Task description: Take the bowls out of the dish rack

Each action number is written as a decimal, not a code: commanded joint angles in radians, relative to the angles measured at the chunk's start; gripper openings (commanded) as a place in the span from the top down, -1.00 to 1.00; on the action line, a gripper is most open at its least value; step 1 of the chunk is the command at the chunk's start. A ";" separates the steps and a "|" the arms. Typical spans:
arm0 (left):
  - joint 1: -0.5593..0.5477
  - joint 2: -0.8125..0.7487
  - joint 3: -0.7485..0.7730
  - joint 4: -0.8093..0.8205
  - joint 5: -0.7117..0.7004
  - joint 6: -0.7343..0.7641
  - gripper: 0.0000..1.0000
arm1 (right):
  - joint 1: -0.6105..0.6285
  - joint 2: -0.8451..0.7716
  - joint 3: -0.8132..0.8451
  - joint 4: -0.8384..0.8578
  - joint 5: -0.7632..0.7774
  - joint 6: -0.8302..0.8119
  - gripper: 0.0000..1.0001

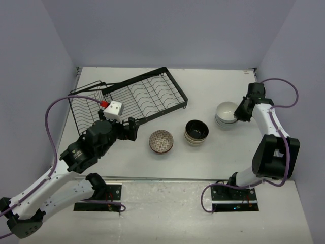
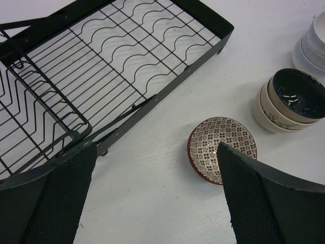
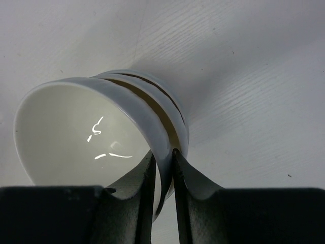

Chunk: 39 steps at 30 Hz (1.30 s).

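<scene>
The black wire dish rack [image 1: 127, 101] lies at the back left with no bowls showing in it; it also shows in the left wrist view [image 2: 101, 66]. A red-patterned bowl [image 1: 161, 141] sits on the table, also in the left wrist view [image 2: 216, 147]. A stack of tan bowls with dark insides [image 1: 196, 132] stands right of it, also in the left wrist view [image 2: 287, 101]. My left gripper [image 1: 129, 129] is open and empty beside the rack's near edge. My right gripper [image 1: 238, 113] is shut on the rim of the top white bowl [image 3: 91, 132] of a white stack [image 1: 226, 115].
The white table [image 1: 213, 162] is walled by lavender panels at the back and sides. The rack's basket section [image 1: 86, 109] is at the far left. A purple cable loops off each arm.
</scene>
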 commanded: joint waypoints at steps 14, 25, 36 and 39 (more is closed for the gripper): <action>0.026 -0.006 -0.007 0.037 0.039 0.032 -1.00 | -0.008 -0.064 0.055 -0.056 0.041 -0.017 0.57; 0.072 0.011 -0.010 0.054 0.108 0.043 -1.00 | -0.008 -0.113 0.009 -0.054 0.043 -0.015 0.35; 0.160 0.023 -0.023 0.083 0.228 0.053 -1.00 | -0.009 -0.134 -0.054 -0.025 0.035 -0.007 0.83; 0.178 0.028 -0.027 0.089 0.248 0.055 -1.00 | -0.008 -0.142 -0.055 -0.022 0.033 -0.004 0.82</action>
